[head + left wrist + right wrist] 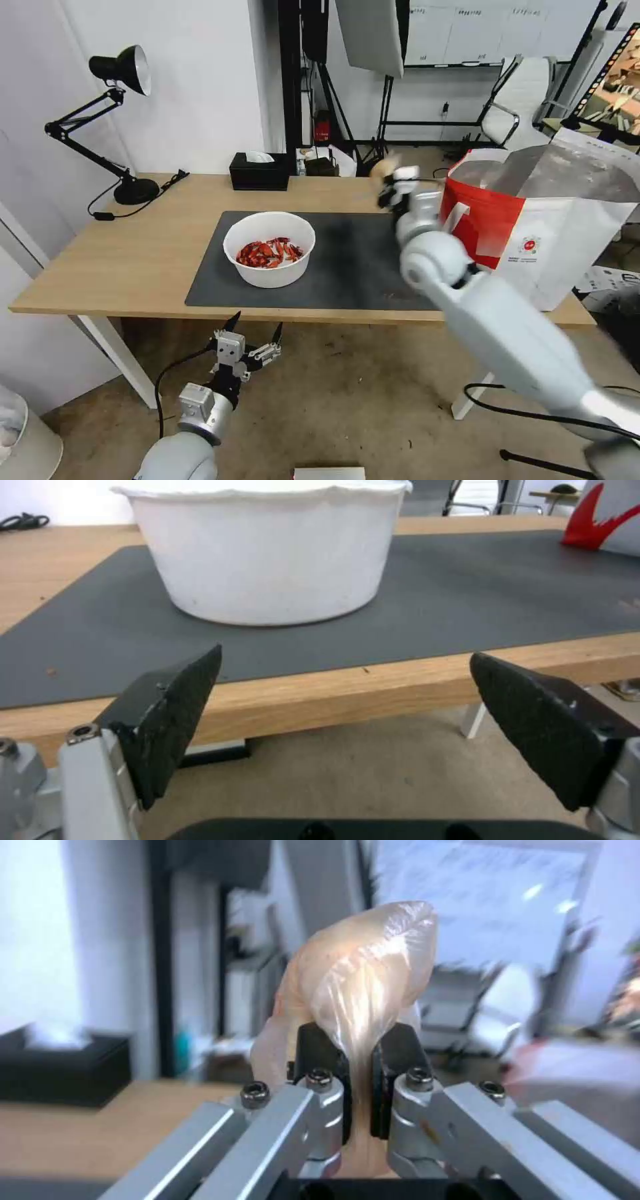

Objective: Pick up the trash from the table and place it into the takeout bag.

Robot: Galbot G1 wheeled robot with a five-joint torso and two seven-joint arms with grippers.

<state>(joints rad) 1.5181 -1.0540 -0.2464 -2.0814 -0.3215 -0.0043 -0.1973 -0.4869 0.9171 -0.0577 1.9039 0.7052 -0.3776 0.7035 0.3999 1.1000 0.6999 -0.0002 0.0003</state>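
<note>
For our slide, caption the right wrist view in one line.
Right end effector shut on a tan plastic wad, tissue box behind.

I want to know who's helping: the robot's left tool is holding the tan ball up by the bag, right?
Not quite: the right tool is holding the tan ball up by the takeout bag, as the right wrist view shows. The left tool is held open in front of the table edge.

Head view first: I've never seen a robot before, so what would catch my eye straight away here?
Probably the right claw, lifted above the table and pinching a crumpled tan, glossy wad beside the big red-and-white takeout bag. Next, the white bowl of red shell scraps, sitting on the dark mat. The left claw is held open in front of the table's near edge, facing that bowl.
</note>
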